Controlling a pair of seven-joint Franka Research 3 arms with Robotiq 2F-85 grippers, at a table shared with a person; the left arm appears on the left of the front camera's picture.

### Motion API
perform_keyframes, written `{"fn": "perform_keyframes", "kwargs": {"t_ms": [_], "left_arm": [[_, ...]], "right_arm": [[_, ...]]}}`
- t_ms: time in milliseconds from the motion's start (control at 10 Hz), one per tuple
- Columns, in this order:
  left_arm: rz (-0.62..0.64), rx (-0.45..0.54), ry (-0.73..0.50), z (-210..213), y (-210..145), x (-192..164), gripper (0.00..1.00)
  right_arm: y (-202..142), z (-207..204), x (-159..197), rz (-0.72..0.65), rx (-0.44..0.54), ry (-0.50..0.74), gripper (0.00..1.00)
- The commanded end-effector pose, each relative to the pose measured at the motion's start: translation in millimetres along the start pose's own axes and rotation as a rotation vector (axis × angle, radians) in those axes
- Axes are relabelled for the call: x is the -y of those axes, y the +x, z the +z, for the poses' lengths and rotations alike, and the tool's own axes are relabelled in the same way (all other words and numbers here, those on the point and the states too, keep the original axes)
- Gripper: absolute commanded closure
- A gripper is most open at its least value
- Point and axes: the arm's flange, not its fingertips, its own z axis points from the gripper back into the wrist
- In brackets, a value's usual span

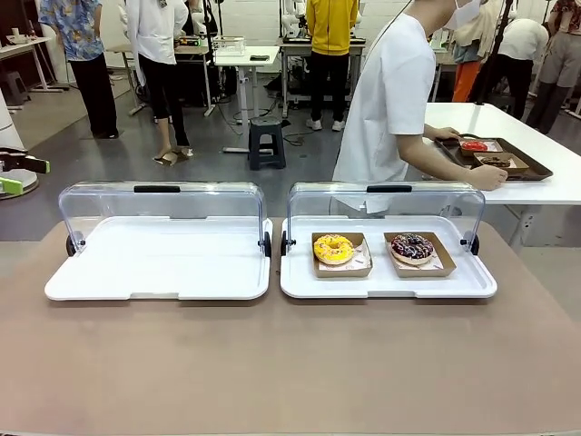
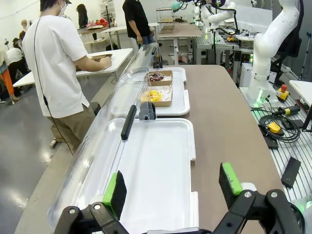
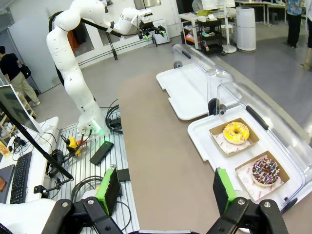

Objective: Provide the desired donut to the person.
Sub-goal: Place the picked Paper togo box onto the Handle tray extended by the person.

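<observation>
On my screens I see two white trays with their clear lids lifted, side by side on the brown table. The left tray holds nothing. In the right tray two donuts sit, each in its own small cardboard box. The yellow donut has bright yellow icing with small coloured sprinkles and sits on the left side of this tray. The chocolate donut is dark brown with many coloured sprinkles and sits just beside it, on the right side. The boxes are near each other but do not touch.

The person, in a plain white short-sleeved top, stands behind the right tray, turned toward another white table, with one hand on a dark tray there.

The left gripper hangs off to the left of the left tray, fingers spread wide, holding nothing. The right gripper hangs over the table edge, well apart from the donuts, also wide and holding nothing.
</observation>
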Motion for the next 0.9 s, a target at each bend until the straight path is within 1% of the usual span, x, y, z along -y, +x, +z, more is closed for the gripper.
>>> {"fn": "perform_keyframes", "kwargs": {"t_ms": [0,800], "left_arm": [[-0.001,0.001,0.002,0.6,0.3,0.2,0.00],[-0.001,0.001,0.002,0.6,0.3,0.2,0.00]], "right_arm": [[0.2,-0.7,1.0,0.009,0.011,0.009,0.00],[0.2,-0.7,1.0,0.009,0.011,0.009,0.00]]}}
